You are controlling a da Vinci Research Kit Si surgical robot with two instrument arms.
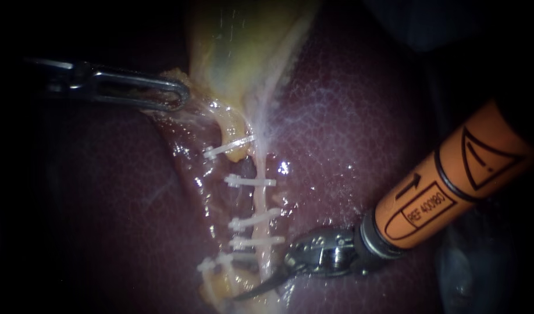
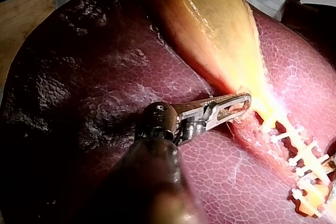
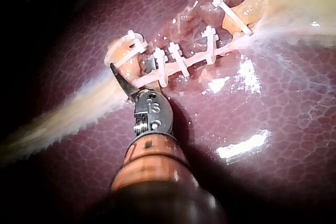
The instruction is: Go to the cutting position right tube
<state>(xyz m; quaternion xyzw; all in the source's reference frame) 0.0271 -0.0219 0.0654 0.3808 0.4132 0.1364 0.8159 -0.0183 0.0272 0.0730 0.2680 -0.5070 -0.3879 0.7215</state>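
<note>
Clips [image 3: 177, 59] beside right instrument [image 3: 119, 78]; wrist view clearest.

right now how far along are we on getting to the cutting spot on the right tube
Done: white plastic clips sit across the thin pale tube, and the left silver slotted-jaw instrument grips pale tissue by the yellow gallbladder. In hand: the right orange-shafted instrument rests its dark curved tip beside the lowest clips. Left: likely lining up between clips.

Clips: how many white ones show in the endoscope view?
5. Top clip below the gallbladder; second clip, third clip, fourth clip down the pale tube; fifth clip lowest, left of the right instrument. Others may be hidden.
</note>
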